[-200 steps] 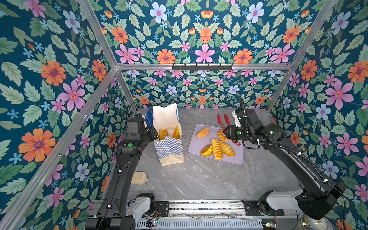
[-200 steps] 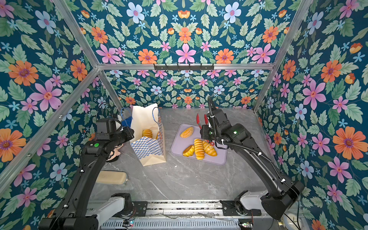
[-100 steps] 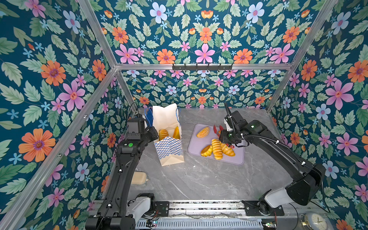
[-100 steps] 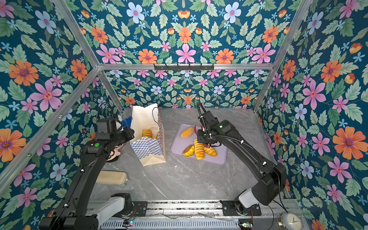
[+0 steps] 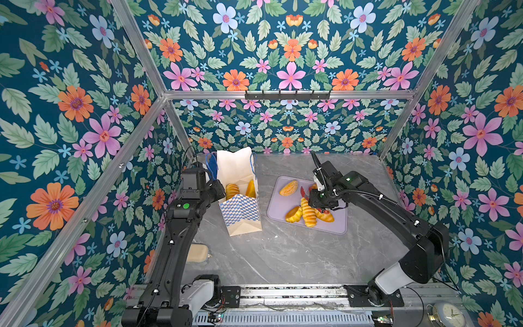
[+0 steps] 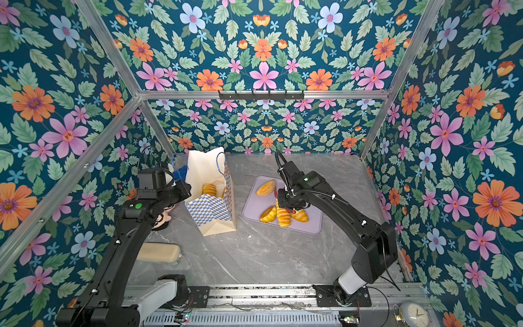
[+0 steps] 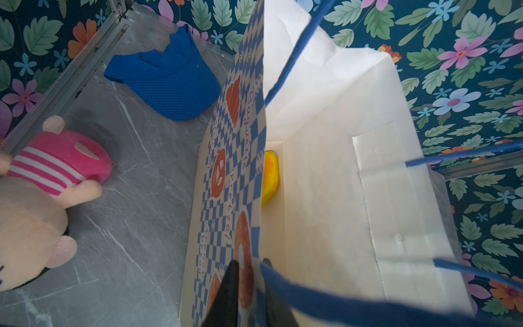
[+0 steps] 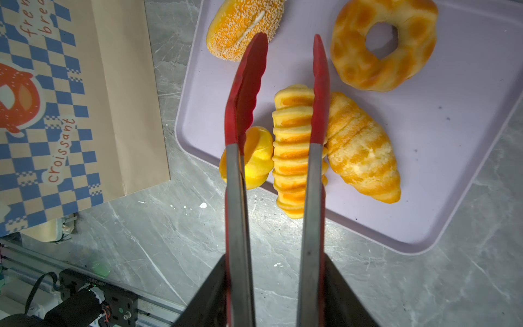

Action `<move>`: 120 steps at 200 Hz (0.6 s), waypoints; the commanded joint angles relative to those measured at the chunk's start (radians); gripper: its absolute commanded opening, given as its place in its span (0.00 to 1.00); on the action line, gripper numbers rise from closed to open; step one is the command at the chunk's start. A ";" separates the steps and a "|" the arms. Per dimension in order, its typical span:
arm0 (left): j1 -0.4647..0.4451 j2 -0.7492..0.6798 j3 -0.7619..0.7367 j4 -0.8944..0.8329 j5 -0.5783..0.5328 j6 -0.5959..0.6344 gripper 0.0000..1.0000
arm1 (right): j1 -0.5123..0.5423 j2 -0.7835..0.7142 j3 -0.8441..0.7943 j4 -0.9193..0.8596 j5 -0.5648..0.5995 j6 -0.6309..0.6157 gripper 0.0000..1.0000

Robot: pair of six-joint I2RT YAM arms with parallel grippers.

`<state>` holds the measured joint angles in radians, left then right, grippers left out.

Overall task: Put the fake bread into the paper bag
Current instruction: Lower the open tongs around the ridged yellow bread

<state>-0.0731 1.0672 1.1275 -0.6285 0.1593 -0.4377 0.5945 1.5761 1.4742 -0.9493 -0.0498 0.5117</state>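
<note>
We see glossy golden fake bread [image 5: 308,215]: a seeded bun [image 8: 243,25], a ring doughnut [image 8: 396,73], a ridged roll [image 8: 291,147] and a croissant [image 8: 362,153] lie on a lilac tray [image 5: 283,203], right of the upright blue-checkered paper bag [image 5: 240,206], which holds two more pieces. Our left claw [image 7: 250,263] is clamped on the bag's left rim. Our right claw [image 8: 274,260] grips red-tipped tongs [image 8: 246,99], tips apart over the roll. The bench [image 5: 283,254] is grey marble, and flowered walls [image 5: 85,127] stand around it.

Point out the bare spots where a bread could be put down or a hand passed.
Widest: bare table between paper bag, tray and front rail. Also the strip behind the tray, and the tray's side beyond the croissant. Crowded: the breads under the tongs, and the bag's other side, with doll and cap.
</note>
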 commanded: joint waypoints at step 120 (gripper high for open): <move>-0.001 -0.009 -0.015 0.019 0.009 0.010 0.17 | 0.037 0.111 0.033 -0.024 0.081 -0.010 0.52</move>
<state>-0.0731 1.0637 1.1168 -0.6239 0.1627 -0.4377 0.6231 1.6550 1.4944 -0.9554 -0.0170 0.5110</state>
